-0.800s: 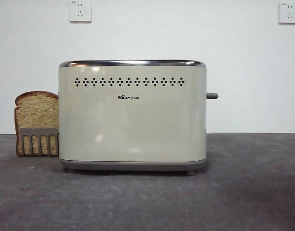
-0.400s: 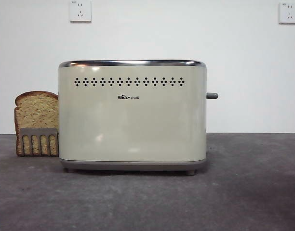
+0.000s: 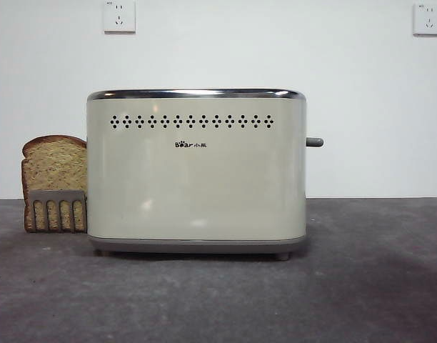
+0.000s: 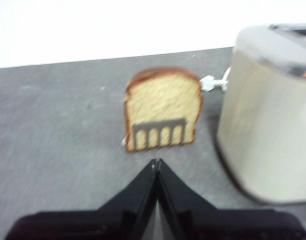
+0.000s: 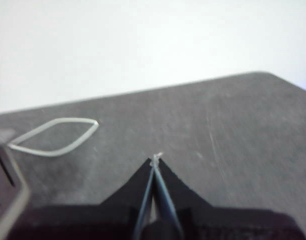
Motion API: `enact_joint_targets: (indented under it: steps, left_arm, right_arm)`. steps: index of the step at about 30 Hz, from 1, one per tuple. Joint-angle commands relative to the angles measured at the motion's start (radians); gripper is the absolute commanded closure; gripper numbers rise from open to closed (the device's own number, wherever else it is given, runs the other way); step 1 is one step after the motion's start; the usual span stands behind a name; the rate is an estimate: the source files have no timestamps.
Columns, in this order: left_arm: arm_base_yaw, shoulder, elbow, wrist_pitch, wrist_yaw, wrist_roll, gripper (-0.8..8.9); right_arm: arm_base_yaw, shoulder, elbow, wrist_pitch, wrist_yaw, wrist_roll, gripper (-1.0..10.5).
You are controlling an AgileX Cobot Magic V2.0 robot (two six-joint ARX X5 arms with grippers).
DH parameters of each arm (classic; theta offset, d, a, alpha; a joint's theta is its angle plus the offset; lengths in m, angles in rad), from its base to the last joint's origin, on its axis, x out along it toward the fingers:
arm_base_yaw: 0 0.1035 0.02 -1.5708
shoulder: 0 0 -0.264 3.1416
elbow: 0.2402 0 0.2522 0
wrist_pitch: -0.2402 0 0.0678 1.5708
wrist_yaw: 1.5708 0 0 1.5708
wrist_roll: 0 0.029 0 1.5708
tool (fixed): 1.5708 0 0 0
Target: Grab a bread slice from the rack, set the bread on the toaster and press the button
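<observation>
**Bread in the rack, both grippers closed and clear of it**

White wall [image 3: 218, 57] fills the background of the front view, with 2 sockets high up, one socket [image 3: 119, 16] toward the left and a second socket [image 3: 428, 18] at the far right. Below it runs the dark grey table [image 3: 375, 286], bare across its whole front strip and wide open to the right of the toaster.

At the left of the front view, the slice of bread [image 3: 53, 163] stands upright in the rack [image 3: 57, 210], its rounded crust rising well above the rack's grey slots. Its right edge is hidden behind the toaster's left end, so contact between them cannot be judged from there; the left wrist view shows a narrow gap of table between bread and toaster. Open table lies to the left of the slice, out to the picture's edge.

Centre stage is the toaster [image 3: 196, 186], long side toward the camera, chrome rim on top with free space above it. The button [image 3: 315, 142] sticks out sideways from its right end, high up, with nothing near it.

From the left wrist camera, the left gripper [image 4: 156, 163] has its 2 jaws pressed together, holding nothing, near the rack but apart from it, facing the slice. A white cable [image 4: 213, 83] lies behind the toaster.

From the right wrist camera, the right gripper [image 5: 155, 160] is likewise pressed together and empty, over bare table, with a pale loop of cord [image 5: 53, 136] lying well apart.
</observation>
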Motion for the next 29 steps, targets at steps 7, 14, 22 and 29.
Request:
enact_joint_targets:
  steps: [7, 14, 22, 29]
  left_arm:
    - [-0.002, 0.238, 0.244, -0.005, 0.249, 0.187, 8.22]
    - [-0.098, 0.378, 0.379, -0.072, 0.234, 0.436, 8.22]
    - [-0.232, 0.53, 0.531, -0.245, 0.105, 0.881, 8.23]
    - [-0.247, 0.694, 0.719, -0.347, -0.023, 1.095, 8.23]
  right_arm:
    - [0.0, 0.074, 0.138, -0.013, -0.081, 0.009, 9.5]
    - [0.0, 0.233, 0.255, -0.027, -0.186, -0.074, 9.5]
    - [0.0, 0.46, 0.397, -0.055, -0.346, -0.13, 9.5]
    - [0.001, 0.608, 0.525, -0.154, -0.414, -0.231, 9.5]
